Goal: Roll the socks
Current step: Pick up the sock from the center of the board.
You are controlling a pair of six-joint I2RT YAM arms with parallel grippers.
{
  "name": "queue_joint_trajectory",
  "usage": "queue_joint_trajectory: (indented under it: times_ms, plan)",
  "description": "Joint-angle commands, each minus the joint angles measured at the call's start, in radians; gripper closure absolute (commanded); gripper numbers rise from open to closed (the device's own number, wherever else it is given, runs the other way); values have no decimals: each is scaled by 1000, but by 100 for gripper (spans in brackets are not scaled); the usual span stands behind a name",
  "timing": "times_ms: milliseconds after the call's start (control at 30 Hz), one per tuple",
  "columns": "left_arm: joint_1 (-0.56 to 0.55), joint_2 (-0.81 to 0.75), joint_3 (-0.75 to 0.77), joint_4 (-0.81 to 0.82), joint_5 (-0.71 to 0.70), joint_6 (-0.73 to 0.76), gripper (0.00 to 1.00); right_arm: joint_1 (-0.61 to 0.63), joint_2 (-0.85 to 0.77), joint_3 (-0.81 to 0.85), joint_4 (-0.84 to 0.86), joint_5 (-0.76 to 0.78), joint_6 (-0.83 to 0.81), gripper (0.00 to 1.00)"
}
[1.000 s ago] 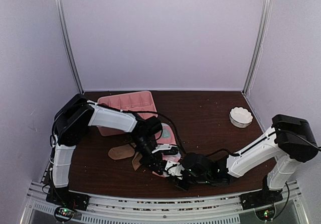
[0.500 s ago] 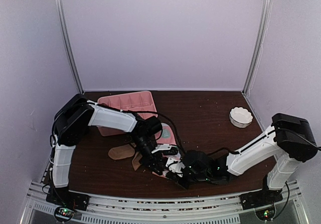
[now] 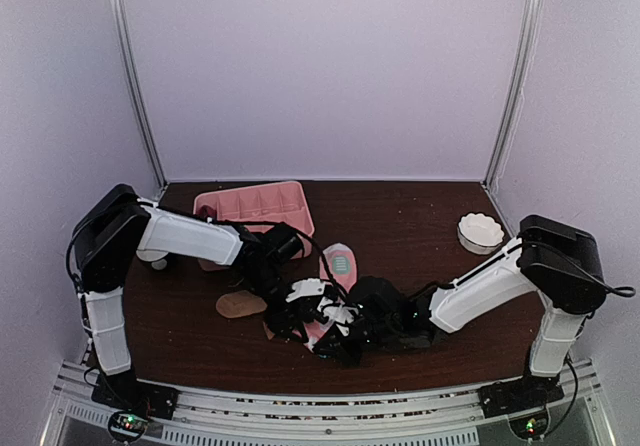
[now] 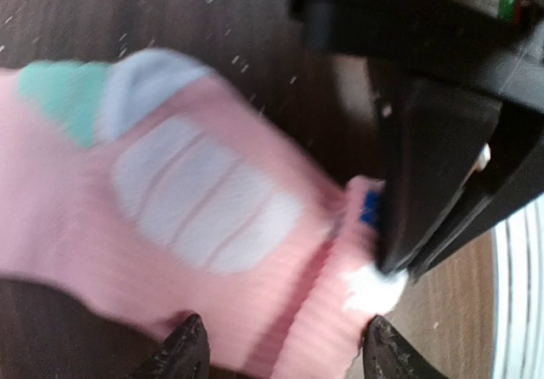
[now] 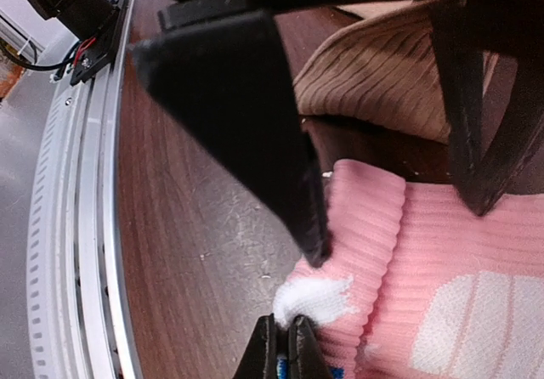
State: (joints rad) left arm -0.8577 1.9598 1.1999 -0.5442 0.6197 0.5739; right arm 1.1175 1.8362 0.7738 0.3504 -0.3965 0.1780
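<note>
A pink sock [image 4: 195, 226] with a white patch and a mint toe lies on the dark wooden table [image 3: 420, 216]; it also shows in the top view as the pink sock [image 3: 340, 264]. My left gripper [image 4: 285, 353] is open, and its fingertips [image 4: 189, 349] straddle the ribbed cuff. My right gripper [image 5: 285, 347] is shut on the white spot at the cuff's edge of the pink sock [image 5: 442, 251]. The left gripper's dark fingers [image 5: 246, 115] stand close over that cuff. A tan sock [image 5: 382, 73] lies just behind; in the top view the tan sock [image 3: 240, 304] sits left of both grippers.
A pink divided tray [image 3: 255, 204] stands at the back left. A white scalloped bowl [image 3: 480, 232] sits at the right. The metal rail [image 5: 76, 226] of the table's near edge runs close beside the right gripper.
My left gripper has opened and let go of the sock. My right gripper has shut on the cuff. Both arms have shifted left with the sock end.
</note>
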Motion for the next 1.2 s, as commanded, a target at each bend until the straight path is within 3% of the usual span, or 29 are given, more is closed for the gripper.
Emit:
queue_joint_trajectory:
  times_ms: [0,267,533,933,1167]
  plan:
    - [-24,-131,-102,106,-74,61,36,-68,85,-39,-214,-22,223,100]
    - [-36,-210,-170,143,-41,112,36,-102,79,-130,-84,-85,375,100]
    - [-114,-259,-218,149,-27,199,36,-138,94,-195,-64,-142,492,100]
    - [-152,-229,-286,420,-270,219,43,-159,120,-166,-136,-189,523,100]
    - [-156,-176,-257,384,-282,260,53,-168,106,-166,-147,-196,525,100]
